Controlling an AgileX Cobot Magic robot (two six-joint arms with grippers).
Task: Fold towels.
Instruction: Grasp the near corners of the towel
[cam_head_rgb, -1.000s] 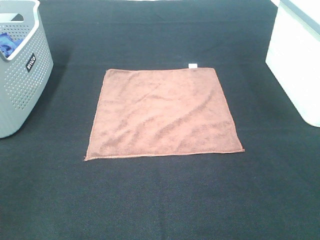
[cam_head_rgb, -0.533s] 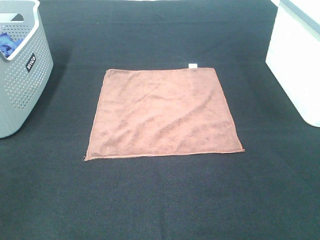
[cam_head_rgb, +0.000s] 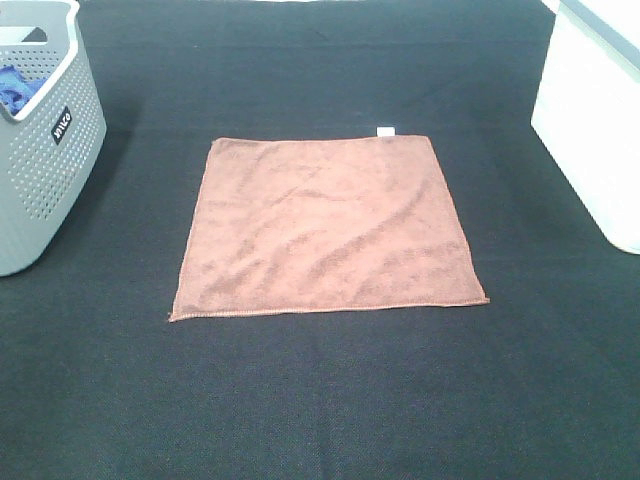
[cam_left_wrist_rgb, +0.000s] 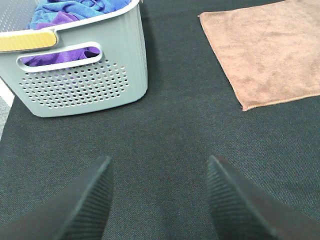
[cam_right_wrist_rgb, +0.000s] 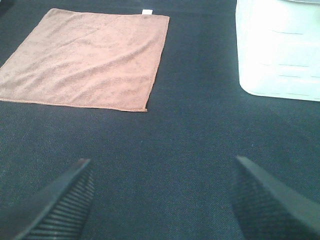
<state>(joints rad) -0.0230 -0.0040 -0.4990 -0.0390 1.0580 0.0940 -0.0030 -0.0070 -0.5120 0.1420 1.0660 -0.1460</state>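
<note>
A square reddish-brown microfibre towel (cam_head_rgb: 328, 228) lies flat and fully unfolded in the middle of the black cloth-covered table (cam_head_rgb: 320, 400). The left gripper (cam_left_wrist_rgb: 159, 160) and right gripper (cam_right_wrist_rgb: 162, 161) hover apart from it, jaws spread and empty; all the folding looks left to do

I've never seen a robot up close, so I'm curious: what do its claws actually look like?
Only their ends show, in the wrist views. The left gripper and right gripper each have two black, wedge-shaped fingers tapering to a point, covered in fine ridges. No cables, markings or arm links are visible.
</note>
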